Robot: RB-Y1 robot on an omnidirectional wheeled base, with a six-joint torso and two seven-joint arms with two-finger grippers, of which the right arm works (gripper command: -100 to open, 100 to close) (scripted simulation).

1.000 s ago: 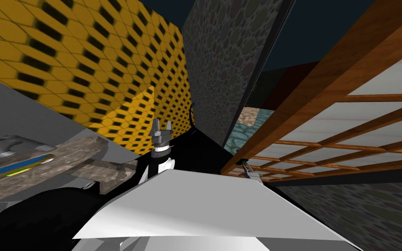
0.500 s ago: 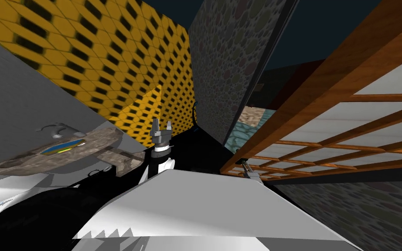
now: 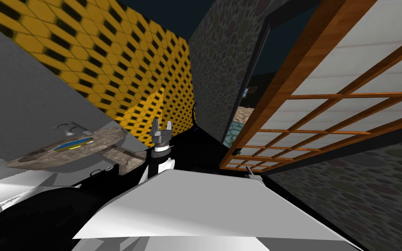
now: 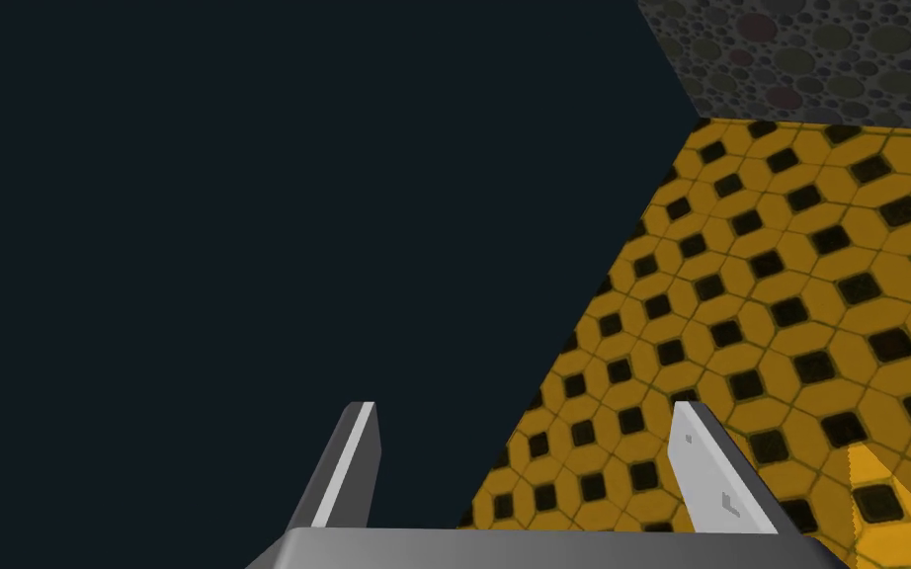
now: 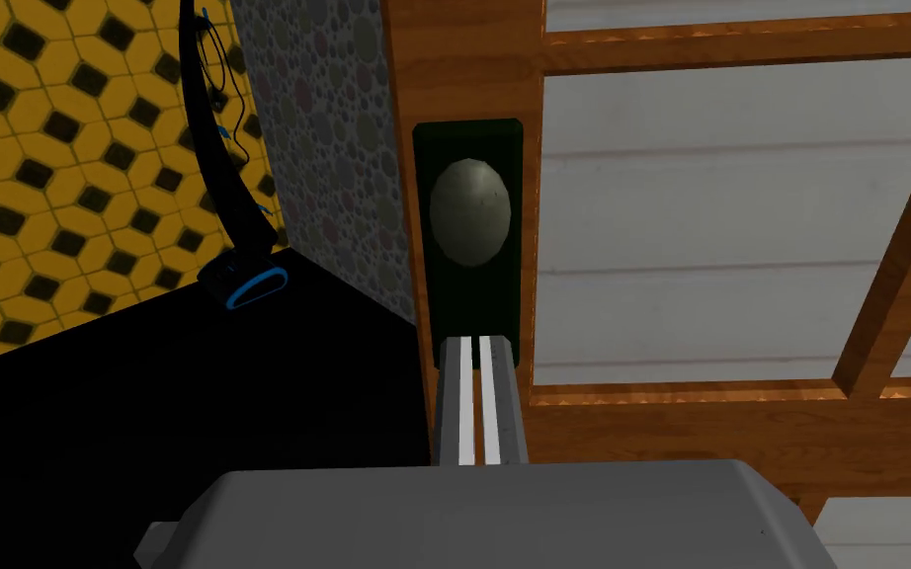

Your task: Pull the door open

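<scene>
The door, a brown wooden lattice with white panels, is seen on the right, swung partly away from its dark jamb. A narrow, wedge-shaped gap is left between the door's free edge and the jamb, and pale tiled floor is seen through it. The jamb is set in a grey pebbled wall, which meets a yellow wall marked with black diamonds at a corner.

A dark plate is mounted on the door's edge rail, and an oval grey knob is carried on it. The right pincer is held just short of the knob. Its two fingers are pressed flat together with nothing between them. The tips are laid over the plate's near end, though whether they touch it cannot be told.

The left pincer is held up before the yellow wall, well apart from the door. Its fingers are spread wide and nothing is held between them.

A black area is drawn as the floor between the two arms. A slim, curved black stand with a blue ring at its foot is placed in the corner beside the pebbled wall. Further left, a stone surface with a blue basin and a tap is fixed against a grey wall.
</scene>
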